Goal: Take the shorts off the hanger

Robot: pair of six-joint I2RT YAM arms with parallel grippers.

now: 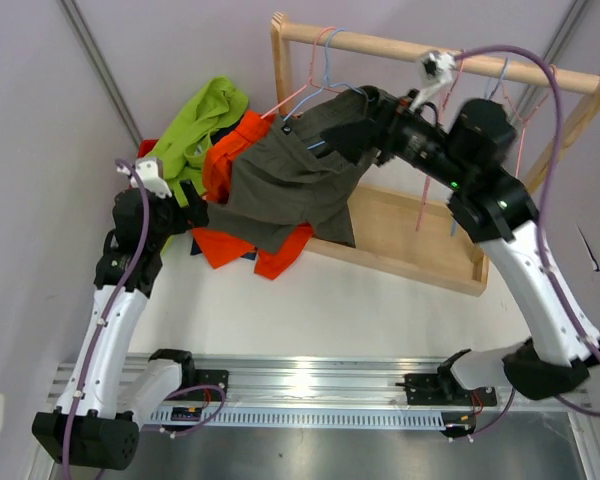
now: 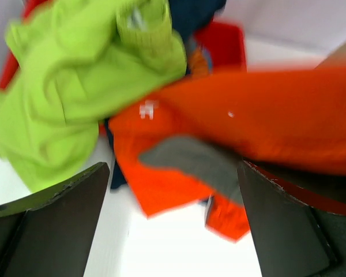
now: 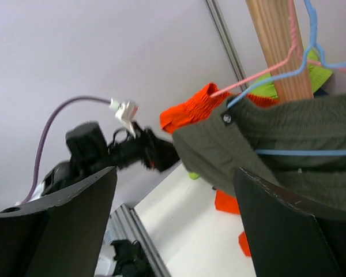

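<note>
Step in hand: getting the grey pair off its hanger. The lime green pair already lies in a heap on the table [image 1: 310,320]; the orange pair still hangs.

Left arm: rises from its base, folded at the elbow, wrist at the left edge of the heap. The left gripper [image 2: 173,170] has its fingers spread wide with nothing between them. The wrist view is blurred, but cloth lies beyond the tips, not in them.

Heap: lime green shorts [image 1: 202,120] at the back left, orange shorts [image 1: 242,150] beside it, hanging from the pink hanger.

Grey shorts [image 1: 295,180]: waistband on the blue hanger [image 3: 288,152], which hooks over the wooden rail [image 1: 400,45]. The hem drapes down onto the orange cloth.

Right arm: elbow high, forearm reaching left under the rail to the waistband. The right gripper [image 3: 174,170] is wide apart. The grey cloth sits just past one finger, and I see no grip on it.

Next move, my judgement: close the right fingers on the waistband near the hanger's shoulder, then draw the cloth off the end of the wire. The risk is dragging the hanger along the rail instead.
</note>
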